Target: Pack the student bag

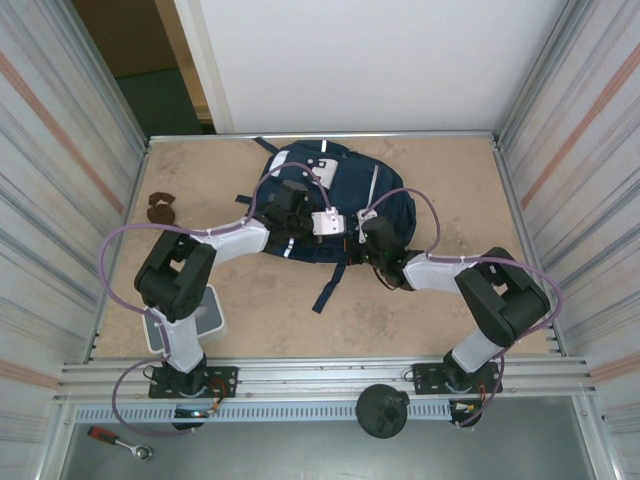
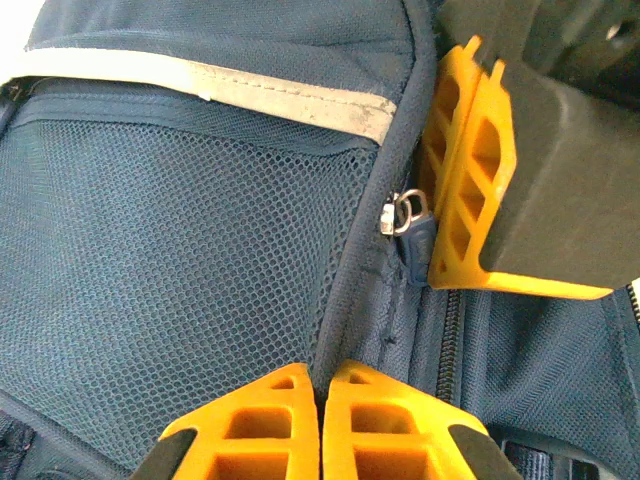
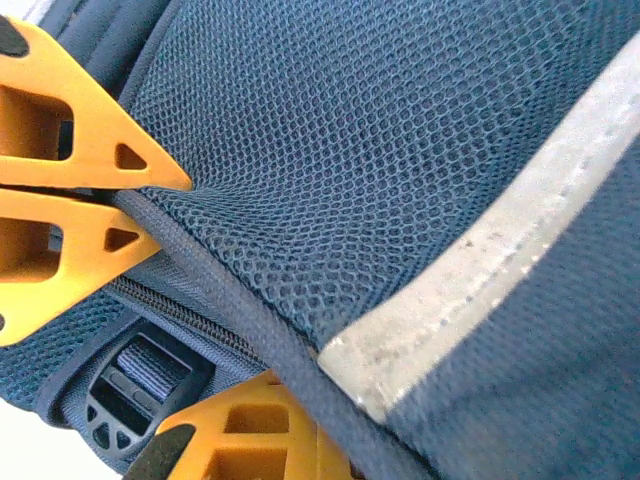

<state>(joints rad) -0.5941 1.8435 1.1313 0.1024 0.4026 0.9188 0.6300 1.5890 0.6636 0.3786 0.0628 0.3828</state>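
The student bag [image 1: 335, 195], a big navy backpack with pale reflective trim, lies flat at the table's back centre. My left gripper [image 1: 293, 205] reaches onto it from the left. In the left wrist view this gripper [image 2: 322, 375] is shut on the bag's piped seam beside the mesh pocket [image 2: 170, 270]. My right gripper [image 1: 372, 238] comes in from the right, its fingers [image 2: 465, 170] together against the same seam by the metal zip pull [image 2: 400, 215]. In the right wrist view that gripper [image 3: 318, 425] is shut with the seam running over its fingers. The left fingers [image 3: 90, 190] pinch the seam further along.
A strap [image 1: 328, 290] trails from the bag toward the near edge, and a black buckle [image 3: 135, 395] sits under the seam. A small brown thing [image 1: 160, 208] lies at the far left. A pale box [image 1: 205, 320] stands by the left arm's base. Corrugated walls close both sides.
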